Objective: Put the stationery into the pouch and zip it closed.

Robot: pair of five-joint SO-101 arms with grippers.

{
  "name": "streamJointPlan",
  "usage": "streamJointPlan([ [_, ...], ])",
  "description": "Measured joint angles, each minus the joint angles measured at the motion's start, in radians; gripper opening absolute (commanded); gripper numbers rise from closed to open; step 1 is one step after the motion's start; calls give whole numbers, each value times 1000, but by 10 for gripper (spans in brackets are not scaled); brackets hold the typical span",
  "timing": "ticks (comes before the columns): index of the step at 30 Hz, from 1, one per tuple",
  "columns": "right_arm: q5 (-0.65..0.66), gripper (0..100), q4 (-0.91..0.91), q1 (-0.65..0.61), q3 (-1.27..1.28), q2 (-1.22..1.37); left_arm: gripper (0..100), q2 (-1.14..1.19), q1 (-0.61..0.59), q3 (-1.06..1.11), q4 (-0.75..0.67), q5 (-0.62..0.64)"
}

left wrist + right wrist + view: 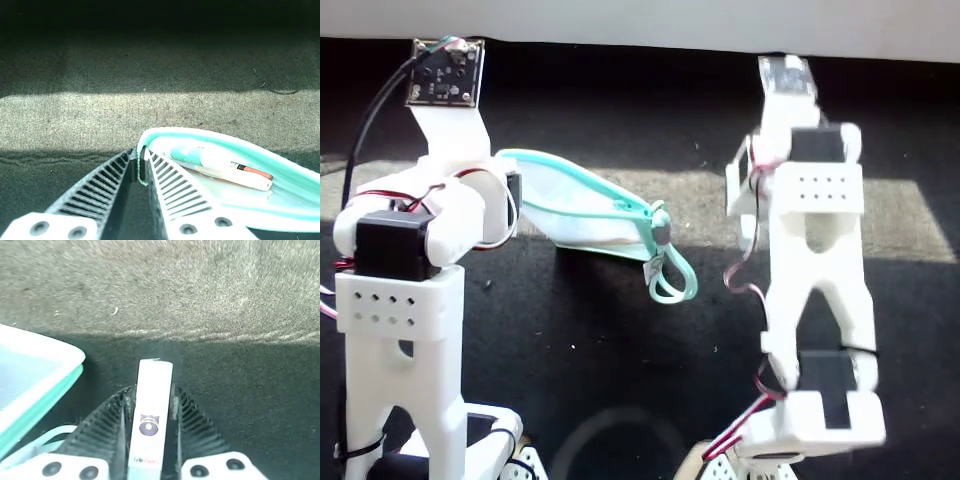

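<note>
The pouch (588, 213) is white with a mint-green zip rim and hangs open above the dark mat, its loop pull (670, 281) hanging at one end. My left gripper (138, 151) is shut on the pouch's rim (165, 133) at the other end. Inside the open pouch lie a white pen with an orange tip (235, 169) and a mint-coloured item (187, 151). My right gripper (150, 390) is shut on a flat white stick of stationery (151, 405), held just above the mat beside the pouch's corner (35, 371). In the high view the left gripper (513, 190) sits at the pouch's left end.
A dark felt mat (610, 370) covers the table, with a sunlit band (910, 215) across its middle. The right arm's white body (815, 260) stands to the right of the pouch, and the left arm's base (400, 340) stands at the front left.
</note>
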Motion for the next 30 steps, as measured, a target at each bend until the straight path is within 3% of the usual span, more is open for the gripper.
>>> streamJointPlan([
  [6, 52, 6, -488, 23, 661, -77, 10, 0, 0, 2, -8, 0],
  [11, 77, 7, -669, 28, 865, -123, 10, 0, 0, 15, -9, 0],
  [13, 78, 45, -683, 28, 885, -124, 10, -2, 0, 23, -9, 0],
  [18, 80, 274, -654, 20, 891, -124, 10, -2, 0, 23, -12, 0],
  [26, 80, 149, -423, 21, 724, -138, 10, -2, 0, 23, -12, 0],
  [30, 80, 148, -342, 25, 588, -94, 9, -2, -2, 23, -12, 0],
])
